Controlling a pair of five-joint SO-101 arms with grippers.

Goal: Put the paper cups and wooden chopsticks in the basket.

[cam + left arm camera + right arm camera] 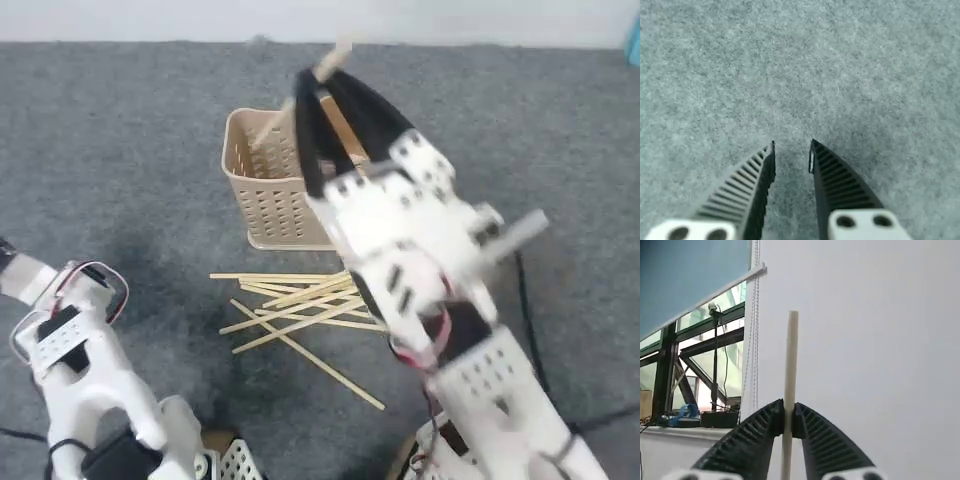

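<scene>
A: While many wooden chopsticks (300, 305) lie on the carpet (120, 150) just before the basket (265, 190), is much done?
B: Little, I judge. On the left gripper (792, 145) the jaws are apart, empty, above carpet. The right gripper (788, 412) is clamped on one chopstick (791, 355), high above the carpet.

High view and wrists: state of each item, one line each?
Basket, upright on the carpet.
Loose chopsticks, scattered flat in front of basket.
Left end effector, open, empty, over carpet.
Right end effector, shut on a chopstick, raised.
</scene>
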